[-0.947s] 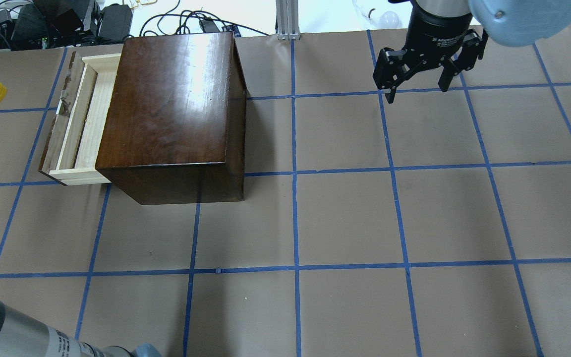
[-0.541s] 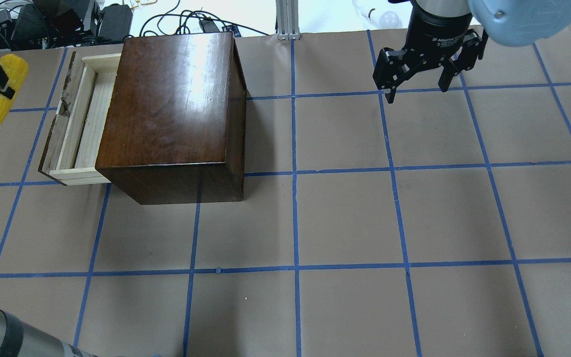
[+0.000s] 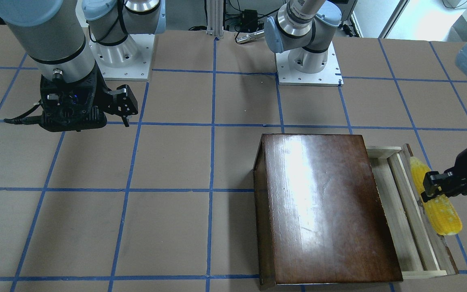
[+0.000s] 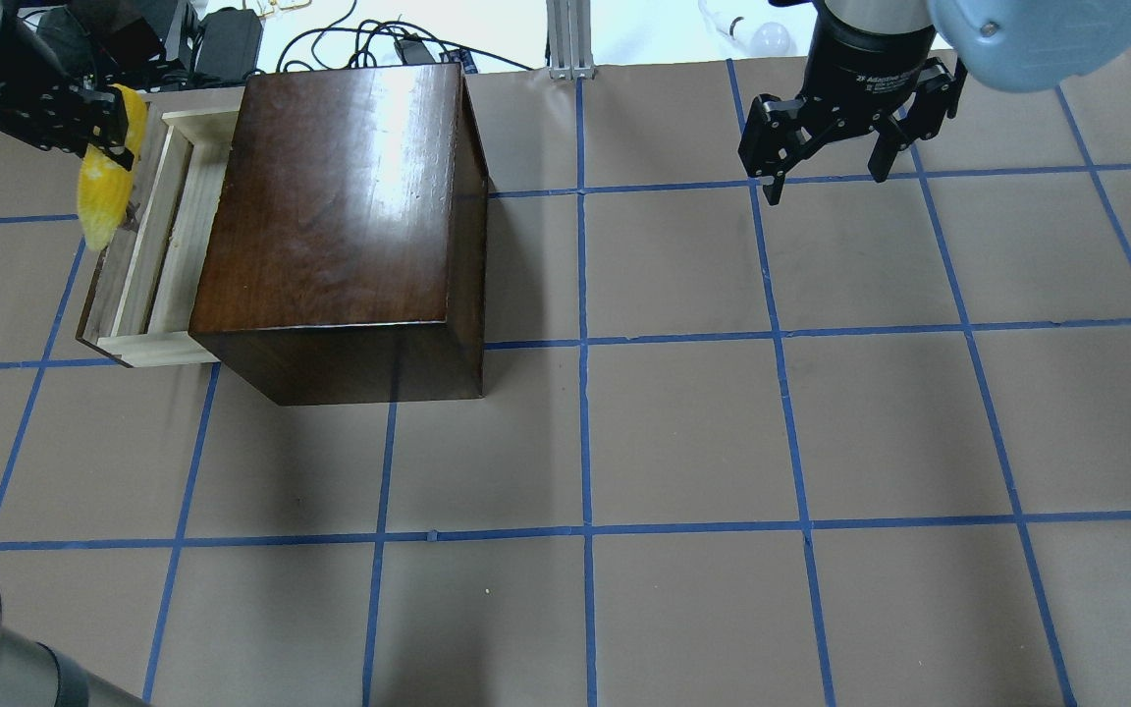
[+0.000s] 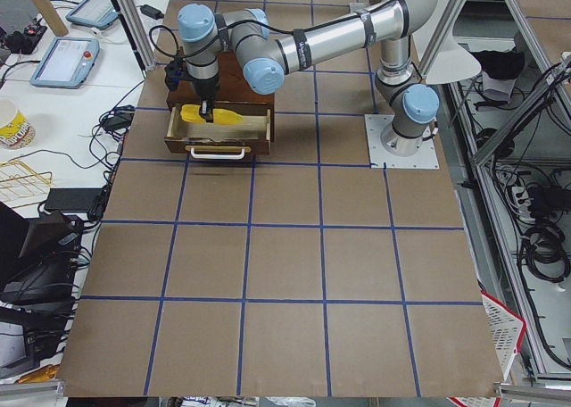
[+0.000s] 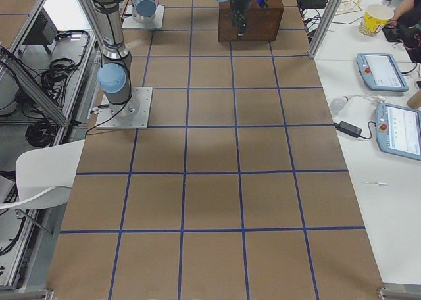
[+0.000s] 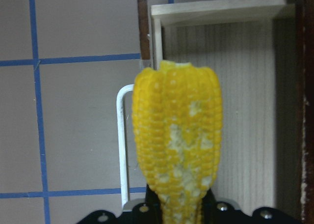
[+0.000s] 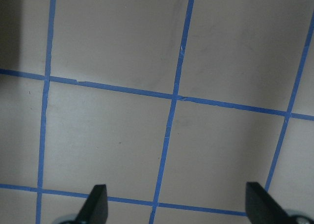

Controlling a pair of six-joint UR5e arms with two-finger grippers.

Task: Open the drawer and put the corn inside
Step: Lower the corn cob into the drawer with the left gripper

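Corn (image 4: 102, 196), one cob, hangs above the front edge of the one pulled-out drawer (image 4: 148, 250), pinched in my downward-pointing left gripper (image 4: 99, 123) (lengthwise along it); my right gripper (image 4: 829, 187) hovers well apart, jaws wide

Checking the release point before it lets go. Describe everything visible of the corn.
The corn is a small bright yellow cob with rows of kernels, some patches paler, narrower toward the robot. The left gripper is shut on its middle, holding it roughly level, lengthwise along the open drawer, above its front edge. Only the gripper seems to touch it.
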